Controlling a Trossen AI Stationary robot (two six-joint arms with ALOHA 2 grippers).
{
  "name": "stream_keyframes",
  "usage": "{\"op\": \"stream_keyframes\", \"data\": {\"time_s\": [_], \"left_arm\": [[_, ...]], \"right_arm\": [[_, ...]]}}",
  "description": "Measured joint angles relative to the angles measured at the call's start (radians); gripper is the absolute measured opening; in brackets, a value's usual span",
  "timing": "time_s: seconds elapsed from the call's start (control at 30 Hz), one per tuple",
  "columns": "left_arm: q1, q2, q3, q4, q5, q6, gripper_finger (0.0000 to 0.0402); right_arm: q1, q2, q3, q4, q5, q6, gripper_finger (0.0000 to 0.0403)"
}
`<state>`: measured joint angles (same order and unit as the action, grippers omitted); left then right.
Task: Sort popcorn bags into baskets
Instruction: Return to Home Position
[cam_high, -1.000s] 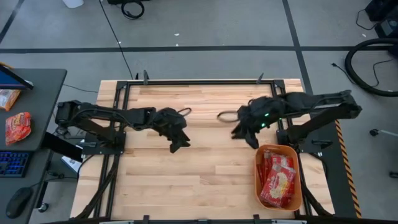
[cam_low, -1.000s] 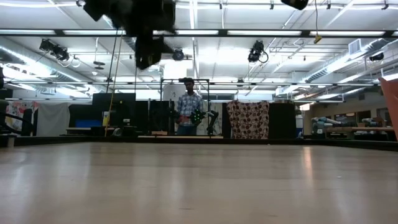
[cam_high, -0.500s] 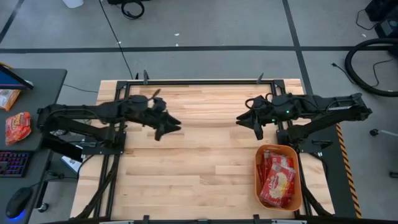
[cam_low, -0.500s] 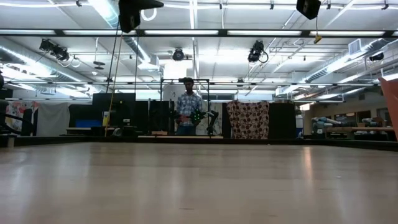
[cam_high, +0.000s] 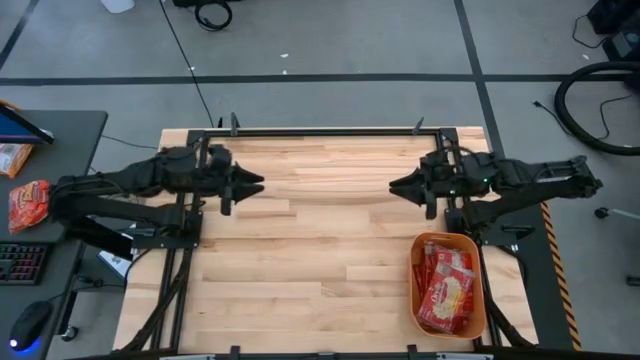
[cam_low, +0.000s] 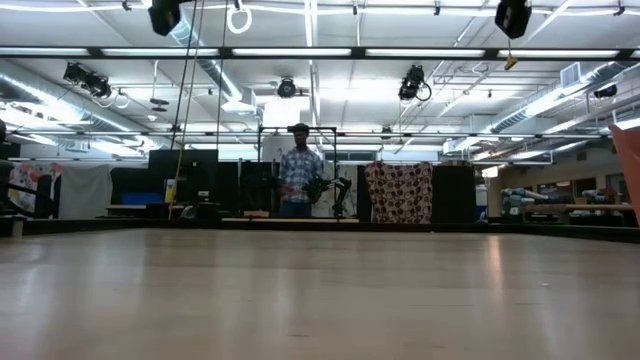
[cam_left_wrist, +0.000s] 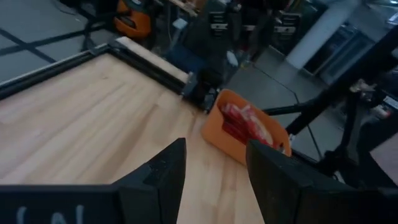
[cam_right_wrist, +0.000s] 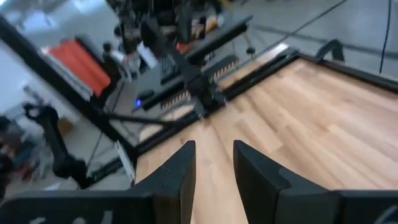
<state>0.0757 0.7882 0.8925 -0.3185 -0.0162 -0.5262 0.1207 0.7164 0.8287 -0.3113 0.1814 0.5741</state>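
Note:
The orange basket (cam_high: 447, 236) stands at the table's near right corner, with several red popcorn bags (cam_high: 445, 290) lying inside it. The left wrist view also shows the basket (cam_left_wrist: 214, 134) and its bags (cam_left_wrist: 245, 124) far off. My left gripper (cam_high: 255, 186) hangs above the table's left side, open and empty, pointing nearly level toward the right edge; its fingers show apart in its wrist view (cam_left_wrist: 214, 180). My right gripper (cam_high: 395, 185) hangs above the right side, pointing toward the left edge. It is open with nothing between its fingers (cam_right_wrist: 213, 171).
Bare wood (cam_high: 320, 250) lies between the two grippers. A grey side desk to the left holds an orange-red snack bag (cam_high: 28, 203) and a keyboard (cam_high: 20, 262). A person (cam_low: 300, 180) stands in the room beyond the table.
Both grippers have drawn back from the table's middle. The left has risen and gone toward the left and far edges; the right has gone toward the far edge. Each has tipped from slanting down to nearly level. The basket and bags have stayed put.

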Motion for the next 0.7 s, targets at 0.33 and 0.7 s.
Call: {"op": "stream_keyframes", "data": {"time_s": [0.33, 0.7], "left_arm": [[0.0, -0.271, -0.225, 0.033, -0.11, -0.094, 0.0172], [0.0, -0.561, -0.449, 0.082, -0.239, -0.241, 0.0171]], "right_arm": [[-0.001, -0.179, -0.232, 0.231, 0.075, 0.064, 0.0112], [-0.001, -0.344, -0.462, 0.315, 0.15, 0.192, 0.0112]]}}
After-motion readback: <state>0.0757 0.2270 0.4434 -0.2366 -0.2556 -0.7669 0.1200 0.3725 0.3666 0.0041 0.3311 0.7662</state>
